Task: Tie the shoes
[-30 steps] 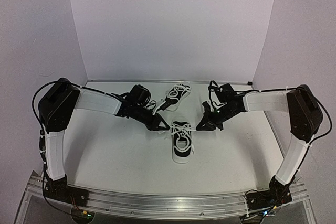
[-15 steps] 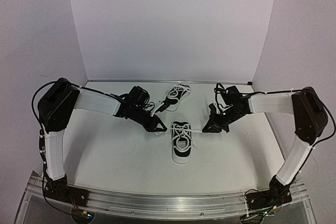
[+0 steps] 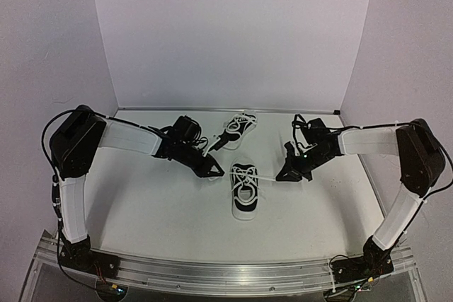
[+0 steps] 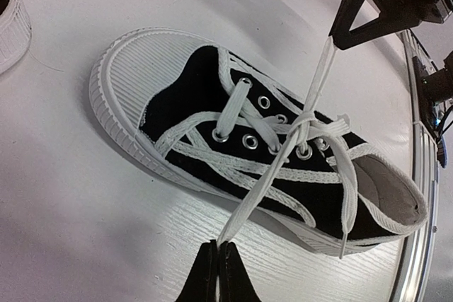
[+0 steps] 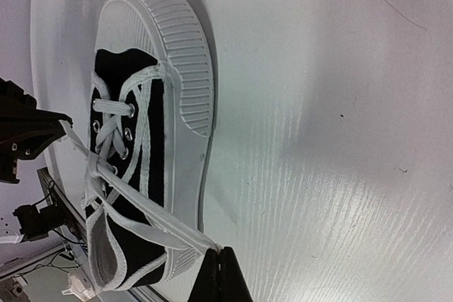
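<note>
Shoes [image 3: 245, 187] are both down on the white tabletop [image 3: 156, 210]. The near shoe [image 3: 245, 196] lies in the middle, flat on its sole between the two arms, toe toward the back wall and heel toward the bases. The far shoe [image 3: 237, 129] lies further back, well apart from it, with its laces loose.

All the action is on the near one. The left gripper [image 3: 219, 173] is low, just beside the shoe's left flank, fingers pinched right together on one loop of the bow [image 4: 255, 192]. The left wrist view shows that loop running straight out of the closed tips [image 4: 218, 270] and up to the knot [image 4: 304, 129] over the top eyelets.

On the other side, the right gripper [image 3: 279, 176] is clamped just as tight on the other loop of the bow. From its own camera, the loop [image 5: 152, 216] leaves its tips [image 5: 219, 274] and crosses the shoe's [image 5: 152, 160] collar to that same crossing. One white line, gripper to gripper, stretched straight across the tongue. A loose end [image 4: 348, 199] dangles down the side of the shoe.
</note>
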`<state>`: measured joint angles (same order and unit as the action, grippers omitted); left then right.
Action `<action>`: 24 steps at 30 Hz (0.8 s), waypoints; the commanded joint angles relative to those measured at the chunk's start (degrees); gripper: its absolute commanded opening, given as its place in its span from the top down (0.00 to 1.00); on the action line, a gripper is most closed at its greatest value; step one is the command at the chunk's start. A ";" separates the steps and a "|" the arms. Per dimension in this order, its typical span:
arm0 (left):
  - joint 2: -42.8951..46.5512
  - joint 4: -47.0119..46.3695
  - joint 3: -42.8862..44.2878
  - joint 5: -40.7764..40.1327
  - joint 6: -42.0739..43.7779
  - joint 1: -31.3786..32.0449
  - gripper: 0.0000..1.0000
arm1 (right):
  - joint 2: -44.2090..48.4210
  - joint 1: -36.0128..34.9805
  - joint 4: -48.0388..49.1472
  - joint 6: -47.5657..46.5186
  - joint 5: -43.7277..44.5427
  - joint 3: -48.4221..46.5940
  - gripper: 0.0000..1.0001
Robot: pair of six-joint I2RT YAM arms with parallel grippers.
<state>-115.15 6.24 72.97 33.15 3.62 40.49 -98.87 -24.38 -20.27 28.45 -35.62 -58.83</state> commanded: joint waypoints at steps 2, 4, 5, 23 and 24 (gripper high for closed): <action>3.25 1.71 -1.60 -4.56 0.52 -1.68 1.00 | 2.02 1.92 -2.67 -1.43 4.16 1.76 1.00; 3.05 1.97 -1.68 -4.86 0.51 -1.73 1.00 | 2.01 1.94 -2.67 -1.55 4.25 2.03 1.00; 2.95 2.02 -1.68 -4.92 0.51 -1.72 1.00 | 2.01 2.04 -2.67 -1.56 4.36 2.12 1.00; 2.42 4.11 2.71 0.03 5.00 0.13 1.00 | -0.71 1.08 -0.63 -5.41 -6.93 -2.96 1.00; 2.15 4.71 3.54 0.52 5.20 0.30 1.00 | -1.11 0.68 -0.71 -5.81 -7.93 -3.87 1.00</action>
<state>-115.07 8.27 72.17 31.94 5.75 39.93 -98.90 -22.47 -21.33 25.47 -37.96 -57.41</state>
